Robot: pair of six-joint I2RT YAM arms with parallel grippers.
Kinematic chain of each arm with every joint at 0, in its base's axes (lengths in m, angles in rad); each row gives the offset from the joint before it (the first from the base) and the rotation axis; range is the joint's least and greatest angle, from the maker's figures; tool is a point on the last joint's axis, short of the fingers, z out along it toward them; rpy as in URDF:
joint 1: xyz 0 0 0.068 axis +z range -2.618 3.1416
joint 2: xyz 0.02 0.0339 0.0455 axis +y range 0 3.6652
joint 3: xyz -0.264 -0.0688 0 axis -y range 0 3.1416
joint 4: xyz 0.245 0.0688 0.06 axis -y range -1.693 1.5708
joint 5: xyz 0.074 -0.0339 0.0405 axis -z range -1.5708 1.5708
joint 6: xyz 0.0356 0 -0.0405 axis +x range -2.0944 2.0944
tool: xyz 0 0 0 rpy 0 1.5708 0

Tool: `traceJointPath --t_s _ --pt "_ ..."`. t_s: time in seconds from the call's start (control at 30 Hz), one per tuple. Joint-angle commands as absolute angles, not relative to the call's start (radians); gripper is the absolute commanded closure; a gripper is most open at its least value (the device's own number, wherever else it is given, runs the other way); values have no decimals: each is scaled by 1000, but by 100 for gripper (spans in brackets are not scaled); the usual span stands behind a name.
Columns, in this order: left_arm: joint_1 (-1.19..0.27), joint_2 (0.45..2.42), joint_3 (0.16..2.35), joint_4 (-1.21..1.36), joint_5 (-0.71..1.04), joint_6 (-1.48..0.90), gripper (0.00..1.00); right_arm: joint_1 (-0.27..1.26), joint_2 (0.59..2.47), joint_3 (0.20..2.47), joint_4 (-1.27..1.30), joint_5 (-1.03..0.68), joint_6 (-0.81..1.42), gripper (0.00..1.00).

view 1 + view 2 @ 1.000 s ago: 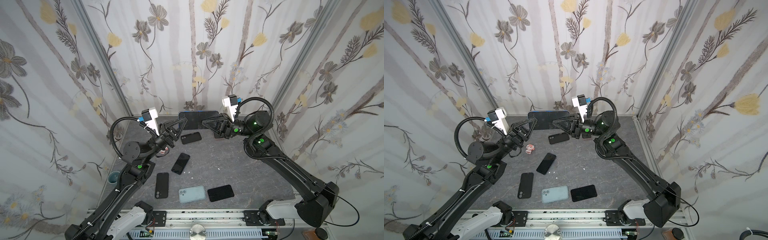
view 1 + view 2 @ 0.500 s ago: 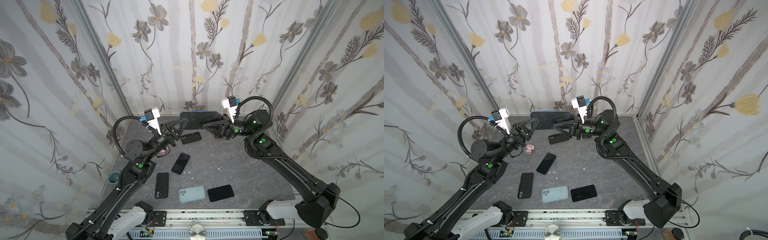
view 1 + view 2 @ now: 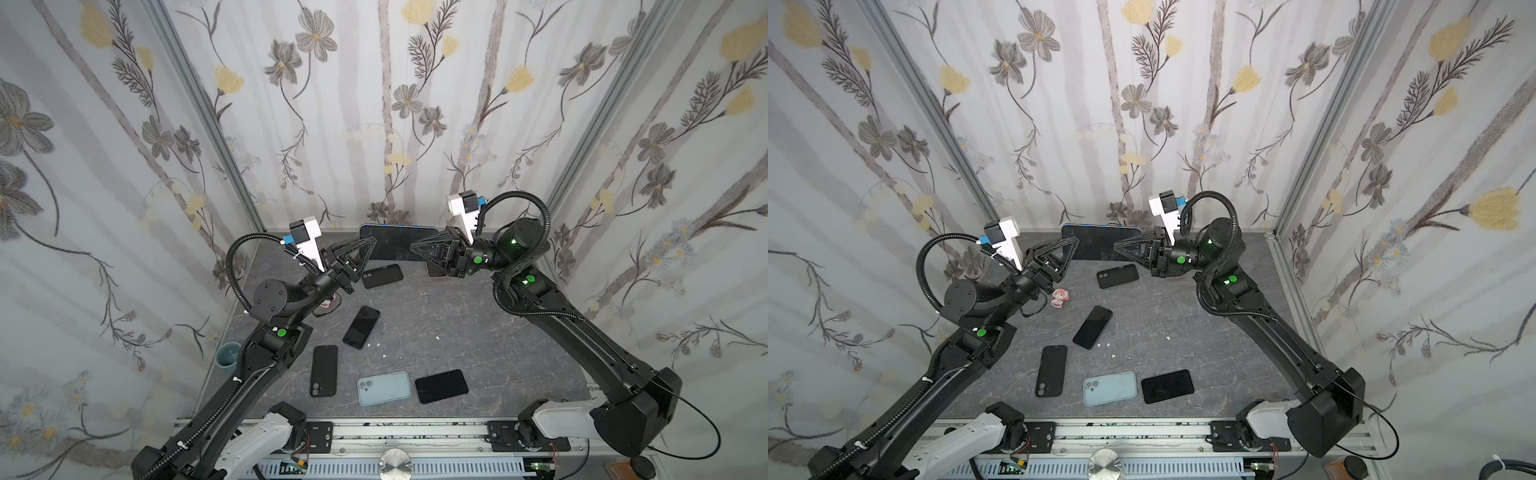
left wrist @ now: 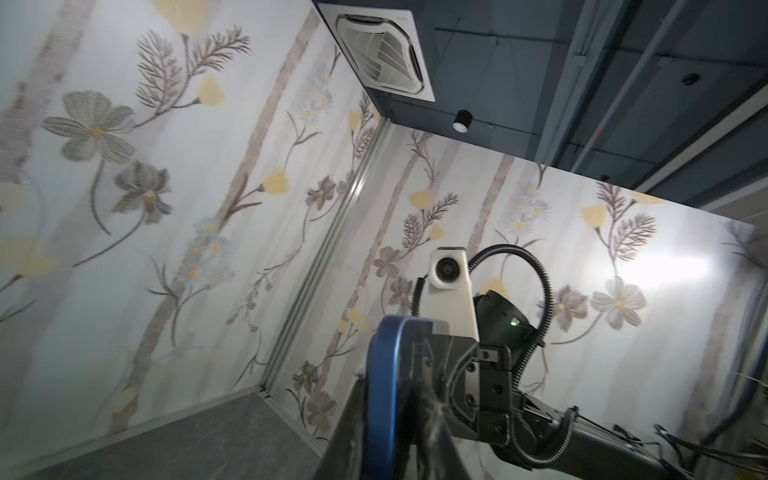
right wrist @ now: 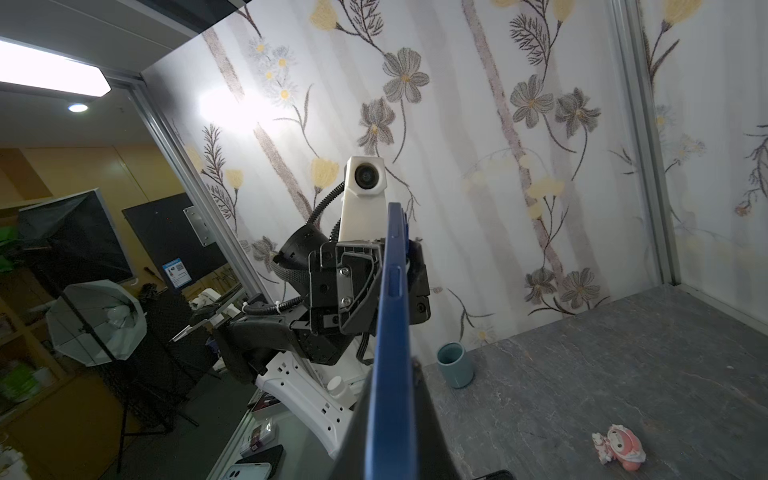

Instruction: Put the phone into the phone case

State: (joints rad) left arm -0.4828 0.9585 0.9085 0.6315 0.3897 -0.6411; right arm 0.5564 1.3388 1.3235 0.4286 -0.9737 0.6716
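Observation:
A dark phone (image 3: pixel 399 243) with a blue case round its rim hangs on edge in the air near the back wall, also seen in a top view (image 3: pixel 1100 245). My right gripper (image 3: pixel 415 246) is shut on its right end; in the right wrist view the blue case edge (image 5: pixel 390 332) runs tight between the fingers of the right gripper (image 5: pixel 395 370). My left gripper (image 3: pixel 368 245) stands around the left end. In the left wrist view the blue edge (image 4: pixel 386 395) lies against one finger of the left gripper (image 4: pixel 390 376), and the other finger is blurred, slightly off it.
On the grey table lie a black case (image 3: pixel 382 276), a black phone (image 3: pixel 361 327), another black case (image 3: pixel 324 376), a light-blue phone (image 3: pixel 384 387) and a black phone (image 3: pixel 441 386). A pink figurine (image 3: pixel 1060 297) and a teal cup (image 3: pixel 227 354) stand at the left.
The left arm has come a little forward and right, closer to the phone's end, and its jaws have loosened. The right gripper still holds the phone's other end.

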Motion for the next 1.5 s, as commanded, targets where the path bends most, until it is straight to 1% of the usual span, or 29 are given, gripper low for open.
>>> traceJointPath --t_s 0.0,0.1,0.13,0.23,0.3,0.4,0.47,0.53,0.67,0.77,0.83,1.07,1.33,1.47 --pt "-478 960 923 488 134 -538 19 526 1335 1322 450 -913 654 100" --pt "-468 973 928 414 -10 -494 14 487 1330 1316 389 -856 653 100" --pt "-458 983 930 394 -46 -486 14 473 1329 1315 359 -835 651 100" --pt "-425 1039 941 346 -103 -465 14 429 1327 1332 224 -760 617 100" --pt "-403 1115 981 276 -108 -461 14 406 1329 1359 77 -653 567 100" --pt "-371 1262 1071 161 -71 -458 16 384 1327 1384 -93 -499 504 100" --pt "-359 1398 1153 74 -43 -444 19 368 1318 1377 -158 -438 485 100" --pt "-357 1530 1249 -17 -11 -405 21 356 1309 1364 -182 -435 480 100" --pt "-356 1811 1456 -167 130 -321 16 354 1281 1341 -205 -436 466 100" --pt "-357 2005 1631 -325 197 -308 17 352 1250 1320 -229 -406 452 100" --pt "-365 2093 1708 -384 207 -298 17 351 1226 1303 -237 -394 445 100" --pt "-399 2257 1818 -467 201 -239 17 349 1174 1264 -258 -350 437 100" --pt "-454 2333 1841 -523 224 -233 17 349 1154 1253 -261 -326 444 100" --pt "-493 2337 1831 -537 230 -217 18 349 1151 1247 -271 -327 454 100"
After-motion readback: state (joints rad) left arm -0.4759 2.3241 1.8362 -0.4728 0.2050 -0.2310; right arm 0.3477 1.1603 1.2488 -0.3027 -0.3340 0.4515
